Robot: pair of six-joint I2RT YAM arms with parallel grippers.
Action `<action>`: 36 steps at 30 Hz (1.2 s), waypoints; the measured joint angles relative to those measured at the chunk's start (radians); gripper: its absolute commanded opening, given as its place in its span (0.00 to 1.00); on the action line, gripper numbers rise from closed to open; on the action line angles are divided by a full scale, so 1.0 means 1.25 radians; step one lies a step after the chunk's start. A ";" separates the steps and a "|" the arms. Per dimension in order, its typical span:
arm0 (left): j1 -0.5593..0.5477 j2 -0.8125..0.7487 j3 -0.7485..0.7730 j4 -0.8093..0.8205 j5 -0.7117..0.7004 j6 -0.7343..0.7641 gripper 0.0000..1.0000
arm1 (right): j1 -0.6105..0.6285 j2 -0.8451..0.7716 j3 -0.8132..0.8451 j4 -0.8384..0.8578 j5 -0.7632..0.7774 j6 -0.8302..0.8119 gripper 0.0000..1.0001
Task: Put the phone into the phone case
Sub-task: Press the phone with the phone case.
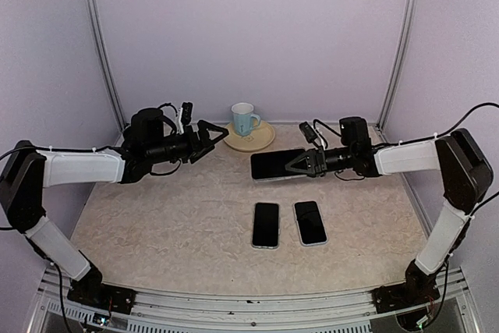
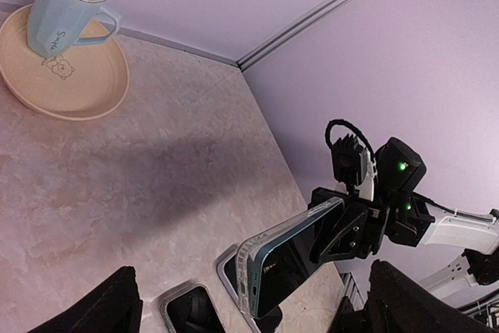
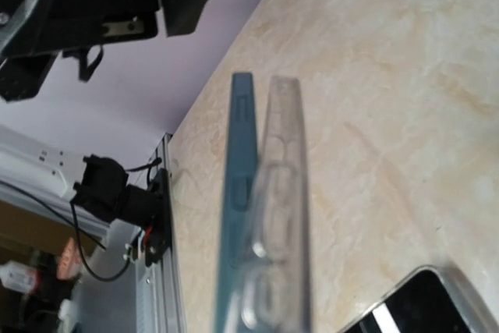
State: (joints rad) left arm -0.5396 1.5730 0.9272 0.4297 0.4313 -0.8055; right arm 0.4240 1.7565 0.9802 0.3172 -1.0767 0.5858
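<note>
The right gripper [image 1: 302, 164] pinches a flat, shiny phone [image 1: 273, 164] with a clear plastic case [image 3: 282, 193] against it. The left gripper [image 1: 212, 139] gapes wide and holds nothing.

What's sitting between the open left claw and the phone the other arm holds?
Nothing: the top view shows only bare tabletop between the left gripper and the phone held by the right gripper; the plate sits just behind that stretch.

I'm counting three phones: a raised phone [image 1: 277, 164], plus a left phone [image 1: 266, 224] and a right phone [image 1: 309, 222] lying flat. One clear case [image 3: 277, 193], one mug [image 1: 243, 119] and one plate [image 1: 263, 139] are showing, with two arms: left arm [image 1: 82, 168], right arm [image 1: 405, 160].
</note>
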 measured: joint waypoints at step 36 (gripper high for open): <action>-0.126 0.076 0.060 0.153 0.376 0.058 0.71 | 0.085 -0.245 -0.078 -0.120 -0.063 -0.269 0.05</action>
State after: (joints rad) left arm -0.6975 1.6676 1.0027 0.6205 0.9016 -0.7334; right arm 0.5301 1.4506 0.8822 0.1669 -1.1561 0.2497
